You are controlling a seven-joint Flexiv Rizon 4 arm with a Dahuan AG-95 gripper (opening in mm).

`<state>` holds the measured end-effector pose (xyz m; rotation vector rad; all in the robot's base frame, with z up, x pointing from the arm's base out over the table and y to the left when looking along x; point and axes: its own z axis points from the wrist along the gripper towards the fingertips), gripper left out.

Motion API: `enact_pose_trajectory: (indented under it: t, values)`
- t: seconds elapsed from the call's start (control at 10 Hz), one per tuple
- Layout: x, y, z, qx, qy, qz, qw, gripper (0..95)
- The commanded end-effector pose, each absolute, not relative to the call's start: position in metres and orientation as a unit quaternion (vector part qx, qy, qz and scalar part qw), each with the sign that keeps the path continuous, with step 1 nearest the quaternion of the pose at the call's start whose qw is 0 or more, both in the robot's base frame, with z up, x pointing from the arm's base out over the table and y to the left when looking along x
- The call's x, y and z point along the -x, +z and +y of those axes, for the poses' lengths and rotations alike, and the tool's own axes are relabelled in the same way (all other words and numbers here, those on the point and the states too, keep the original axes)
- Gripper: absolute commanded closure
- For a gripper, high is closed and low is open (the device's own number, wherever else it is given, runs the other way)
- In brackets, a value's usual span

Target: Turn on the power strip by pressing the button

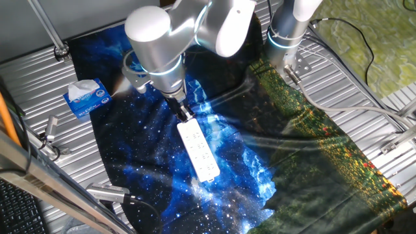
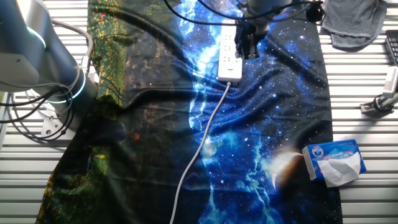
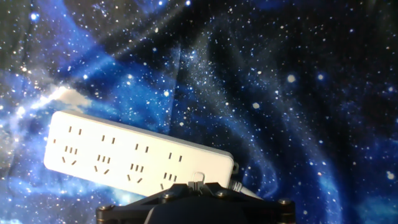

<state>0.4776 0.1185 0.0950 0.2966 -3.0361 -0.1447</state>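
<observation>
The power strip [image 1: 199, 151] is a long white bar with socket holes, lying on a blue starry cloth [image 1: 149, 162]. It also shows in the other fixed view [image 2: 229, 53] and in the hand view [image 3: 124, 154]. Its thin white cord [image 2: 200, 146] runs away across the cloth. The button [image 3: 198, 178] is a small white switch at the corded end. My gripper [image 3: 197, 185] is at that end, right over the button, and its fingertips meet with no gap. It also shows in one fixed view [image 1: 184, 115] and in the other fixed view [image 2: 247, 45]. The tips do not touch the button.
A blue-and-white tissue box [image 1: 86, 97] sits beside the cloth on the ribbed metal table [image 1: 39, 84]; it also shows in the other fixed view [image 2: 334, 162]. A grey cloth [image 2: 356, 22] lies at a corner. A second arm's base [image 1: 286, 32] stands at the back.
</observation>
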Motion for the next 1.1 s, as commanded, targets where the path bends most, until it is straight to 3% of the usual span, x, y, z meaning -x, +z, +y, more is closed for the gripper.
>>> enact_pose_trajectory:
  t: [0.1, 0.6, 1.1]
  values:
    - [-0.478, 0.091, 0.119, -0.099, -0.048, -0.993, 0.044, 95.0]
    - [-0.472, 0.062, 0.123, -0.101, -0.049, -0.993, 0.035, 95.0]
    - [-0.467, 0.051, 0.120, -0.111, -0.052, -0.992, 0.032, 95.0]
